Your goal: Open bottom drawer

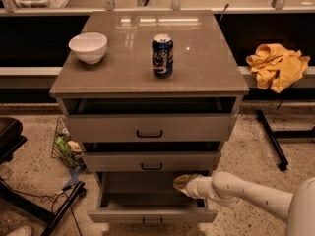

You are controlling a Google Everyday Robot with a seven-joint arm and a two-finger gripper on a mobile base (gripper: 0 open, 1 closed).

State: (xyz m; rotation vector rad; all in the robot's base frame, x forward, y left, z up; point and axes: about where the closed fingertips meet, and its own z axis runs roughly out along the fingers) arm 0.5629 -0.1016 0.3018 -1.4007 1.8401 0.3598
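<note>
The bottom drawer (152, 214) is the lowest of the grey-beige cabinet's three. It stands pulled far out, its inside bare, with a small black bar handle on its front at the frame's lower edge. My gripper (181, 184) is at the end of the white arm reaching in from the lower right. It hangs over the drawer's right inner side, just under the middle drawer (151, 161). The top drawer (150, 128) stands a little open too.
A white bowl (88, 47) and a blue soda can (162, 55) stand on the cabinet top (206, 68). A yellow cloth (277, 65) lies on a ledge at right. A wire basket (66, 149) and black stand legs (64, 205) sit on the floor at left.
</note>
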